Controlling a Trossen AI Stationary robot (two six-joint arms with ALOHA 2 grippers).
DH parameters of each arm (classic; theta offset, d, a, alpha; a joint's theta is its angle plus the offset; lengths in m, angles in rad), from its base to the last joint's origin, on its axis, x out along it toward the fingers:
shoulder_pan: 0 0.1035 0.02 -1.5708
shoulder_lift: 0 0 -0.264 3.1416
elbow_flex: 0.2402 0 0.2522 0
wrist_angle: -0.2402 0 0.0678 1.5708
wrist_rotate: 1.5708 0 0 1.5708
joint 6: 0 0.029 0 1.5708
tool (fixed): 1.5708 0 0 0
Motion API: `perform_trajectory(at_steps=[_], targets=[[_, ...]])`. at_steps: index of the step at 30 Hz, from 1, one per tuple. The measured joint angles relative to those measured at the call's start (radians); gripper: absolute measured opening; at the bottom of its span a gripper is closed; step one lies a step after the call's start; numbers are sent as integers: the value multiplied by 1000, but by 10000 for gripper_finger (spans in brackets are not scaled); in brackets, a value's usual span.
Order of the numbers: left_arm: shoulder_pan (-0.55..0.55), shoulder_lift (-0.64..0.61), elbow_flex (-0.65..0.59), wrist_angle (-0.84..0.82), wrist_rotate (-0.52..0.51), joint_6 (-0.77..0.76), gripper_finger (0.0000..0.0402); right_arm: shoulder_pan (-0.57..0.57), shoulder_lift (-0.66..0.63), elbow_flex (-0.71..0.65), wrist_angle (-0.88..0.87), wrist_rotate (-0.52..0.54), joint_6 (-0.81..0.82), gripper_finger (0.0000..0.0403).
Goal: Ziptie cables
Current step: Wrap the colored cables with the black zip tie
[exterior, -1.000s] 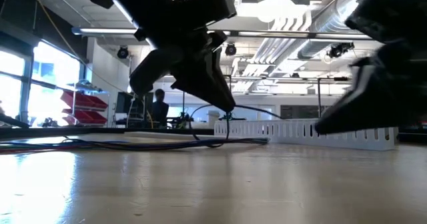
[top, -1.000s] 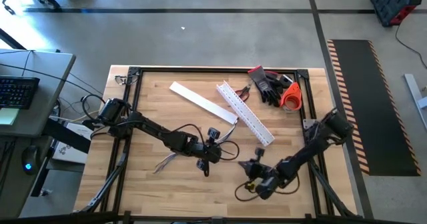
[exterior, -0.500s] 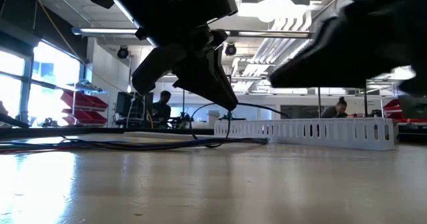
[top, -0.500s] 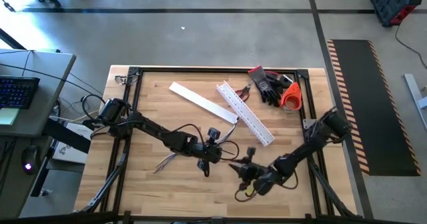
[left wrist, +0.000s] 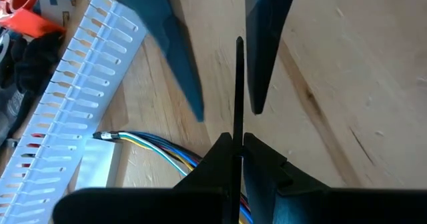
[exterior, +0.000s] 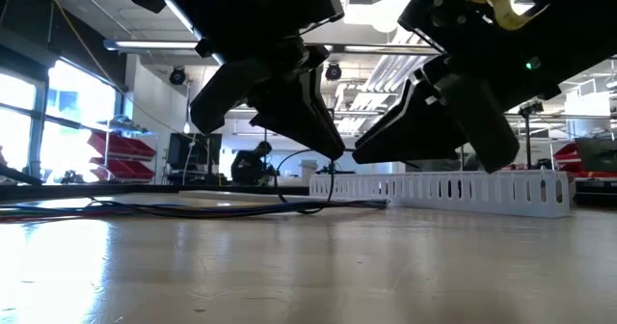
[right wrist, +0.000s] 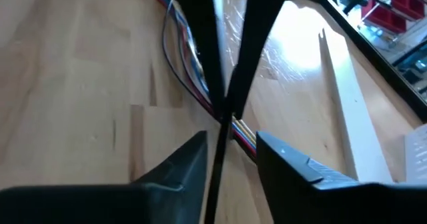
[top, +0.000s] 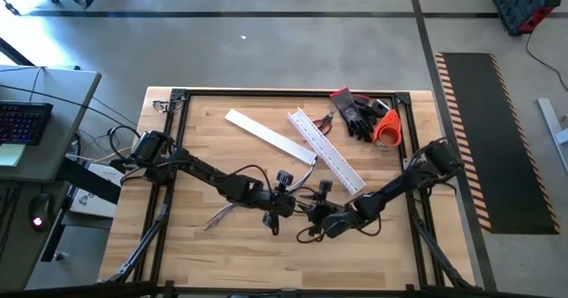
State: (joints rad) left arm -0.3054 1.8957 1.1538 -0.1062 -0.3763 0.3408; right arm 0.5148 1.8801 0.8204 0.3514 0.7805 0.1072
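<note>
The cables (top: 232,207) lie as a loose bundle of thin coloured and grey wires (left wrist: 143,141) (right wrist: 179,47) on the wooden table. A thin black ziptie strip (left wrist: 238,77) (right wrist: 215,159) rises from them. My left gripper (top: 286,202) (left wrist: 237,144) (exterior: 323,146) is over the table's middle and shut on that strip. My right gripper (top: 321,215) (right wrist: 230,141) faces it, open. Its fingers (left wrist: 175,47) stand on either side of the strip's free end, and no touch shows. My left gripper pinches the black ziptie strip (left wrist: 238,127) between its two fingertips. In the low view the fingers slant down toward the cables, their tips well above the table. The strip runs straight on past the fingertips, between my right gripper's open fingers.
A long white slotted channel (top: 327,152) and a flat white strip (top: 264,131) lie toward the far edge. Black-and-red gloves (top: 353,112) and an orange object (top: 387,129) sit in the far right corner. Bare wood (top: 213,245) lies near the near edge.
My right gripper has moved from the near right part of the table toward the left and far side, up to my left gripper, and now straddles the ziptie. The left gripper and the cables have stayed put.
</note>
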Motion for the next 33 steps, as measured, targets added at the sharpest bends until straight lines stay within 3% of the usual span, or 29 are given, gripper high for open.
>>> perform_trajectory(at_steps=[7,12,16,25,33], targets=[[0,0,0,8,1,-19,1,0,0,0,0,2,-2,14],[0,0,0,6,-7,-26,1,9,0,1,-41,31,103,3],[0,1,-1,-27,-28,-25,1,66,0,1,-204,62,313,1],[12,1,-1,-67,-45,-56,1,306,0,0,-692,173,989,1],[26,1,-1,-86,-23,-52,1,436,-4,0,-909,110,1307,1]])
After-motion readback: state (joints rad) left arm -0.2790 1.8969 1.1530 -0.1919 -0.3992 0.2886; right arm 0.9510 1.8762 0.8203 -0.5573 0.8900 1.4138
